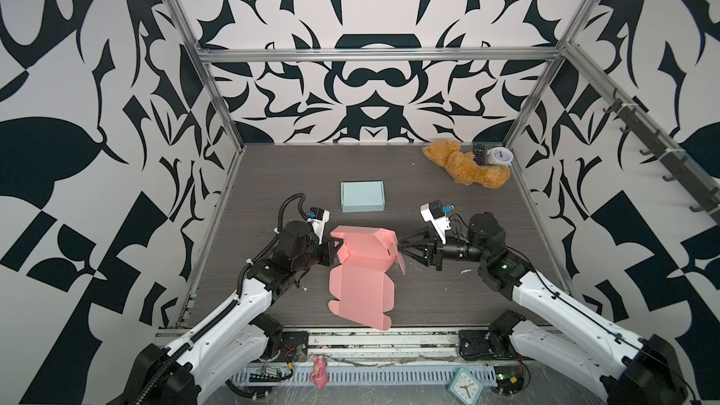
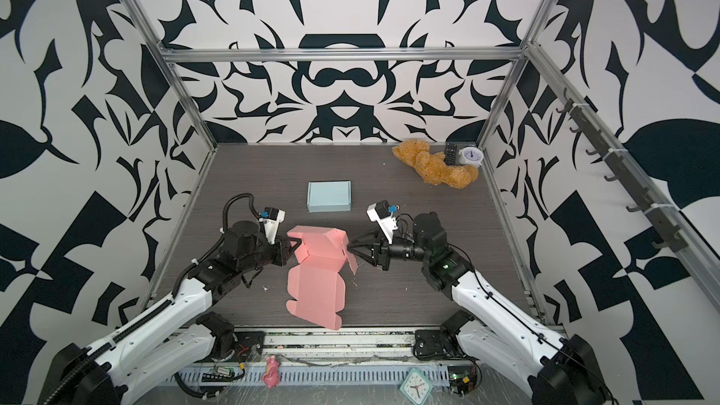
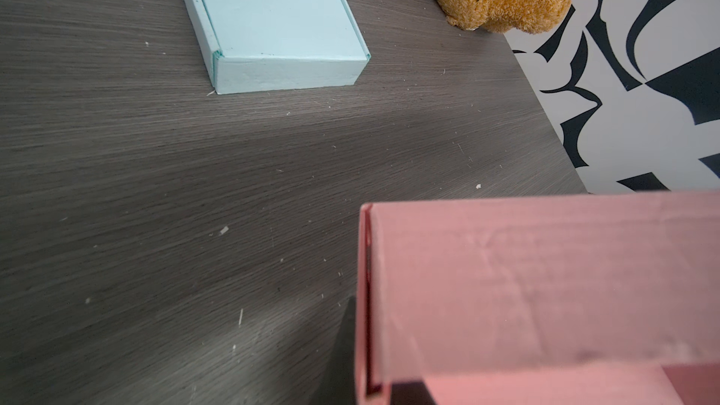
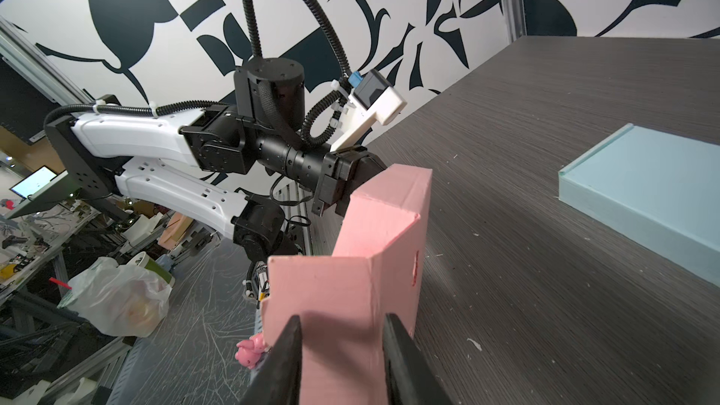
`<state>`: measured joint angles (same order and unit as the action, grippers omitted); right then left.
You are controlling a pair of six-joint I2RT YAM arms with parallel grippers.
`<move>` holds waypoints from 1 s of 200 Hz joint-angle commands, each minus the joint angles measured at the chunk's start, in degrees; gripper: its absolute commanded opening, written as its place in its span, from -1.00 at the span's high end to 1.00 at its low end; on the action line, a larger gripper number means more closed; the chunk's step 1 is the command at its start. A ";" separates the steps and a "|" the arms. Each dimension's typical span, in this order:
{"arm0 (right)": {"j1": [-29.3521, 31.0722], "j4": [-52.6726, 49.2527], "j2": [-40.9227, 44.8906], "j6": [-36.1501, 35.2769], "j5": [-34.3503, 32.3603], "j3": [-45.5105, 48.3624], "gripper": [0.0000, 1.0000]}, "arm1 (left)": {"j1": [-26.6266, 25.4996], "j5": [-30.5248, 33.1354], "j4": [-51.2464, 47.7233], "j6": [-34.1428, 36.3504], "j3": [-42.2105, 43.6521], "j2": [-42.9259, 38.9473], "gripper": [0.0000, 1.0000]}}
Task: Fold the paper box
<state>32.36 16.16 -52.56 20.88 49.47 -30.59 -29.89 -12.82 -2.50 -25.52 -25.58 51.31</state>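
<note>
The pink box lies half-formed on the table, directly between the two sets of jaws. Its far part is raised into a back wall and side walls. A long flat panel with cut tabs runs from there toward the robot's base. On the right gripper's side a loose flap splays outward and down.

The left gripper is clamped tight on the box's left wall. In the left wrist view one dark finger presses the outside of that pink wall.

The right gripper has its jaws partly apart. The box's right end lies just beyond its tips, and contact cannot be told.

Both arms reach in low from the near edge. Their wrists are turned inward, so the grippers lie nearly level and point at each other.

A closed blue box sits beyond both jaws, apart from the pink one. A bear lies far behind the right gripper.
</note>
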 commanded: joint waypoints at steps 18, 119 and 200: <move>-0.04 2.09 -2.29 0.69 0.41 -1.86 0.32 | 0.20 -1.69 0.47 -0.23 -1.49 0.22 0.96; 1.94 -2.91 -1.94 -1.05 -3.58 -3.58 0.39 | 0.23 -1.30 1.95 -1.20 -1.49 2.28 0.95; 9.83 -13.11 -4.39 -6.70 -17.74 -8.63 0.40 | 0.22 1.37 1.54 -2.29 -1.66 3.71 0.96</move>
<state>40.69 6.17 -56.40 16.73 37.85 -35.99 -29.89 -12.78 -1.54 -27.03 -25.58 54.94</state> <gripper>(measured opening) 0.300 0.095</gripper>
